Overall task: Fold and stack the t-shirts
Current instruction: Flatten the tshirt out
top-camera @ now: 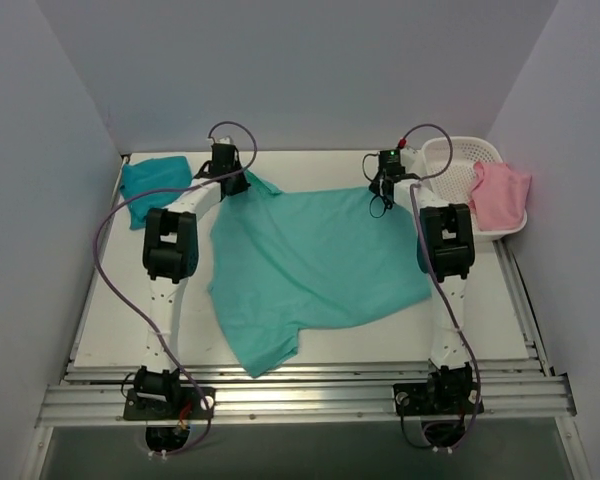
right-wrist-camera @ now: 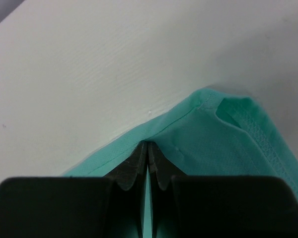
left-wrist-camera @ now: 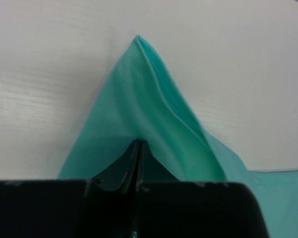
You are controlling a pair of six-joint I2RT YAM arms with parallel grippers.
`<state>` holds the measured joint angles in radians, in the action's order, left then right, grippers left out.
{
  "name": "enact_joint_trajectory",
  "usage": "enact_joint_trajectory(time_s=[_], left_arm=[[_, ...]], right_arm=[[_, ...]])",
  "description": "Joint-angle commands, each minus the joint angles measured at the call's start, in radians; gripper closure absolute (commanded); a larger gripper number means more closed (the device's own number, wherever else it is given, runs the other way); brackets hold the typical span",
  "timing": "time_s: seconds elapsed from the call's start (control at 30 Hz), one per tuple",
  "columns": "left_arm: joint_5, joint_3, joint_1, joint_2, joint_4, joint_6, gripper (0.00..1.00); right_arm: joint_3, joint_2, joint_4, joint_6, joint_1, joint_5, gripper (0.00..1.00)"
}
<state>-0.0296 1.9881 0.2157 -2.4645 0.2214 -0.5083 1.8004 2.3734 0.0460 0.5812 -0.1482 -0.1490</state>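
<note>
The mint t-shirt (top-camera: 320, 265) lies spread on the desk (top-camera: 380, 345), its far left corner pinched in the closed left jaws, its far right edge in the closed right jaws. The teal t-shirt (top-camera: 152, 185) sits far left.

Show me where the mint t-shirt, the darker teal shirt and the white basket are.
mint t-shirt (top-camera: 320, 260): top view, middle of its spread body.
darker teal shirt (top-camera: 152, 186): top view, centre of the bundle.
white basket (top-camera: 448, 168): top view, bare left inner wall.
</note>
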Motion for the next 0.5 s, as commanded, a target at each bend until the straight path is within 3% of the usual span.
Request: enact_joint_trajectory(time_s=[0.0,0.03,0.1,0.17,0.2,0.23,0.27,0.3,0.33,0.37,0.47], left_arm=[[-0.039,0.235,-0.03,-0.1,0.136,0.051,0.96],[-0.082,0.428,-0.035,-0.19,0.224,0.071,0.96],[-0.095,0.652,-0.051,-0.352,0.341,0.105,0.93],[-0.038,0.933,-0.071,-0.422,0.398,0.088,0.91],[-0.026,0.954,-0.09,-0.425,0.401,0.058,0.87],[-0.018,0.933,-0.094,-0.368,0.362,0.05,0.76],[-0.009,0.773,-0.098,-0.31,0.316,0.045,0.71],[-0.012,0.662,-0.096,-0.245,0.185,0.048,0.65],[-0.012,0.555,-0.095,-0.111,0.12,0.053,0.59],[-0.027,0.394,-0.093,-0.05,0.074,0.057,0.47],[-0.046,0.287,-0.091,0.116,0.032,0.059,0.36]], right_arm=[[0.043,0.078,-0.098,0.026,0.044,0.02,1.0],[0.06,0.089,-0.106,0.038,0.058,0.022,1.0],[0.125,0.119,-0.112,0.049,0.07,0.006,1.0],[0.215,0.144,-0.109,0.04,0.079,0.003,1.0],[0.25,0.165,-0.115,0.032,0.082,0.021,0.95],[0.276,0.17,-0.121,0.022,0.084,0.044,0.61],[0.29,0.164,-0.118,0.011,0.087,0.06,0.4],[0.257,0.114,-0.103,0.006,0.084,0.048,0.26],[0.217,0.074,-0.048,0.005,0.082,0.048,0.0],[0.177,-0.006,-0.003,0.0,0.081,0.046,0.0],[0.09,-0.106,0.014,-0.012,0.075,0.051,0.0]])
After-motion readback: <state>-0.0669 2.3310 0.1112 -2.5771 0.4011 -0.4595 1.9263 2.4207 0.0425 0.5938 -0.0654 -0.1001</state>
